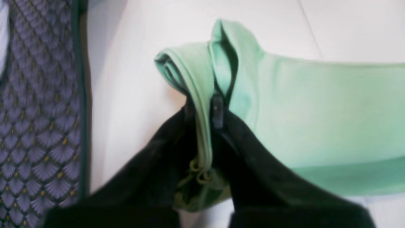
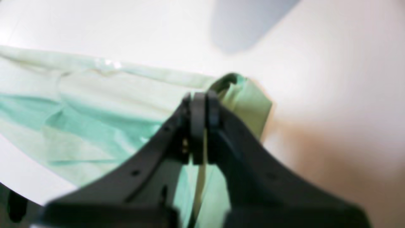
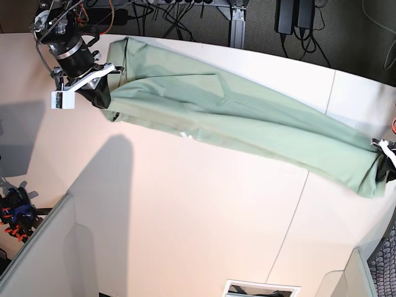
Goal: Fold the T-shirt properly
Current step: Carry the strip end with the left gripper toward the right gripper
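The pale sage-green T-shirt [image 3: 247, 120] lies stretched in a long folded band across the white table, from far left to the right edge. My right gripper [image 3: 106, 102] at the far left is shut on one end of the T-shirt [image 2: 246, 98]; its fingers [image 2: 199, 120] pinch a bunched fold. My left gripper [image 3: 385, 167] at the table's right edge is shut on the other end of the T-shirt [image 1: 316, 110]; a hemmed edge of fabric runs between its fingers [image 1: 217, 110]. Collar and buttons are not visible.
The white table [image 3: 185, 216] has a seam running down its right half. A patterned purple carpet [image 1: 38, 110] lies beyond the table's right edge. Cables and power bricks [image 3: 291, 15] sit behind the table. A slot [image 3: 260, 289] is at the front edge.
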